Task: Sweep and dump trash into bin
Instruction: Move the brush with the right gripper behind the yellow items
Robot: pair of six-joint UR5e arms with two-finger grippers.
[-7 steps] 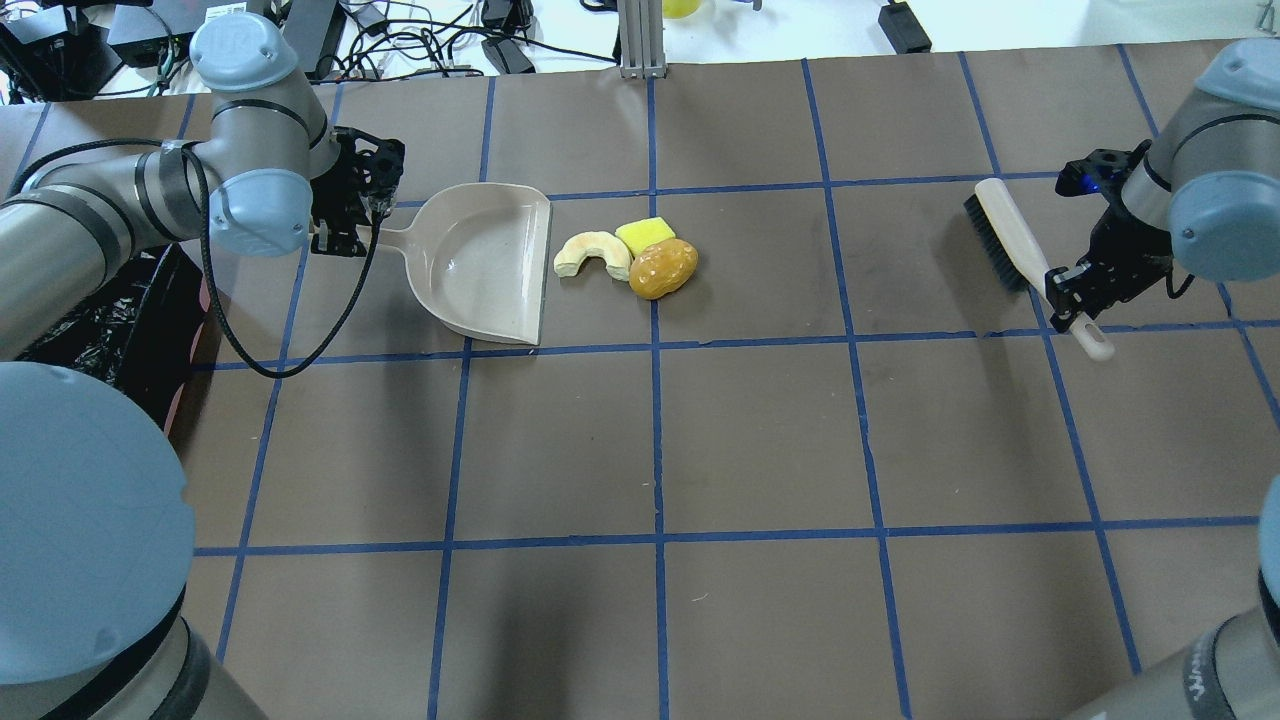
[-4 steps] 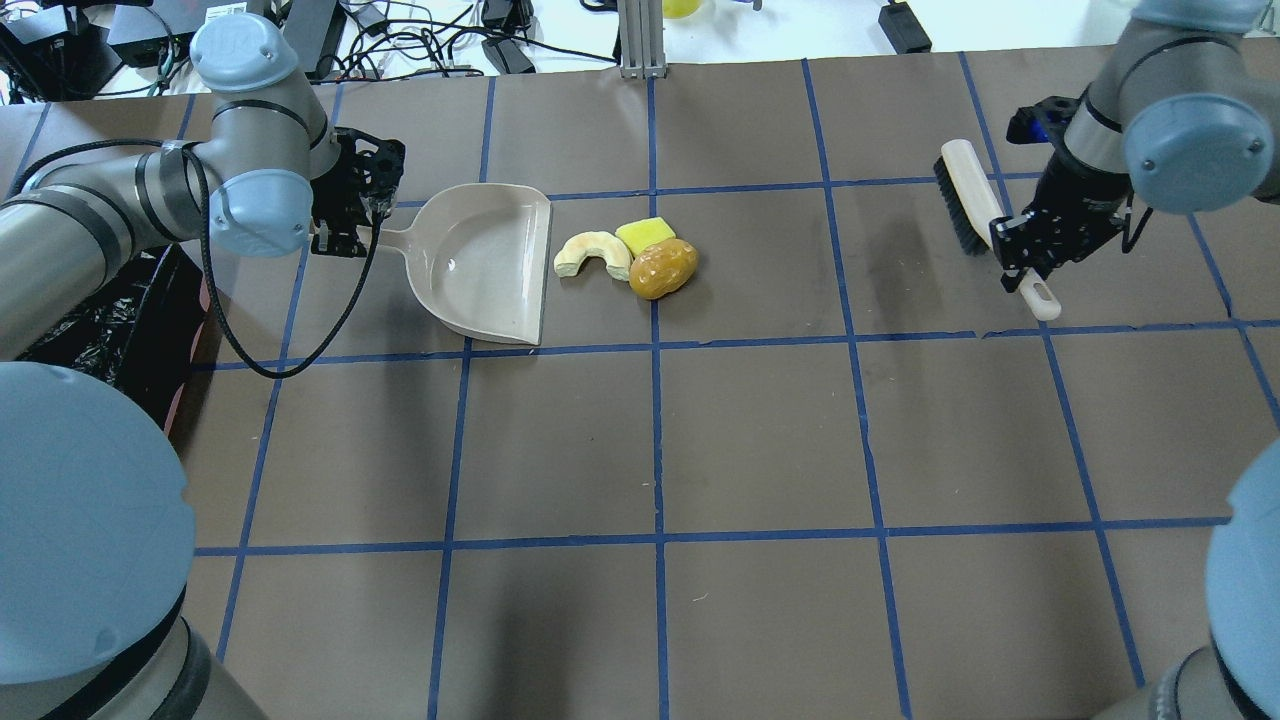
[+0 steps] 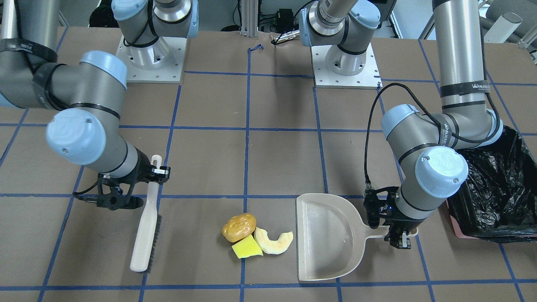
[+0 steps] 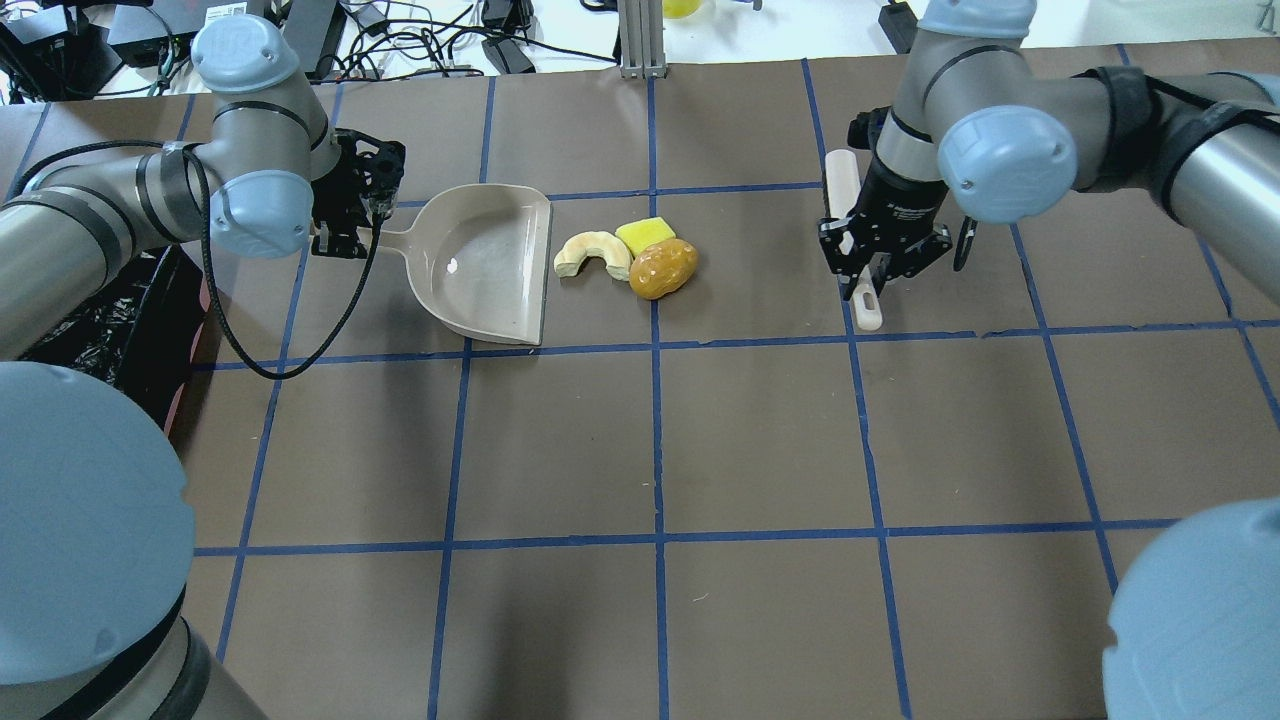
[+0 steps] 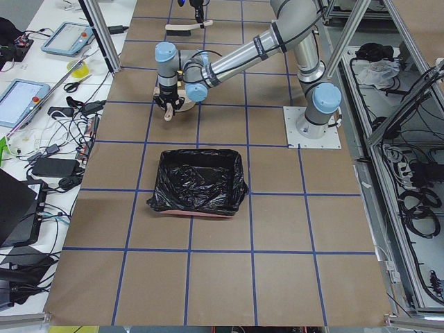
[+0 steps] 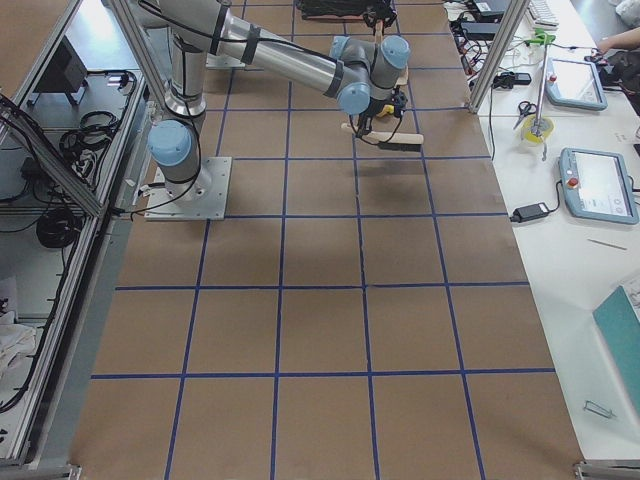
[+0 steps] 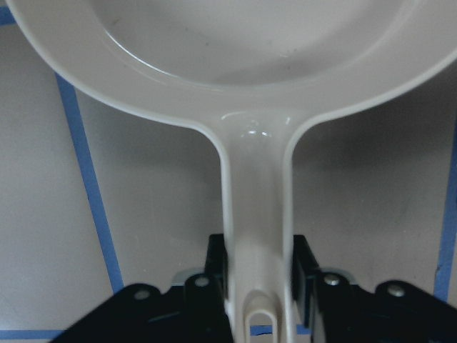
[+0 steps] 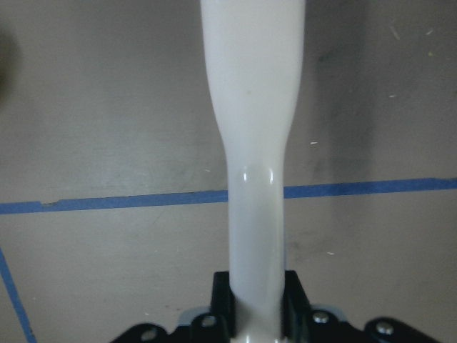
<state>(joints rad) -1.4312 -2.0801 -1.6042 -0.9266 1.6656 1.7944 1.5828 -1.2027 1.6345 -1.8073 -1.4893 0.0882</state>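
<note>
The right gripper has travelled in from the far right edge of the table over the last second and now hangs a short way to the right of the trash, its jaws pinching the thin handle of the brush. The brush has turned as it came: earlier it lay slanted across the grid, and now it runs almost along a blue tape line, its dark bristles facing the trash. Whether the bristles touch the table cannot be told. Nothing on the left side has moved. The left gripper keeps its jaws clamped on the handle of the dustpan, which lies flat in the same spot with its open lip towards the trash. The three pieces sit where they were, bunched and touching one another: the pale crescent rind lies just beside the dustpan's lip, the yellow wedge is behind it on the far side from the robot, and the golden-brown lump is on the side nearest the brush. They lie between dustpan and brush, none of them in the pan. The bin, lined with black plastic, stands at the robot's left, beyond the left arm and well apart from the trash.
</note>
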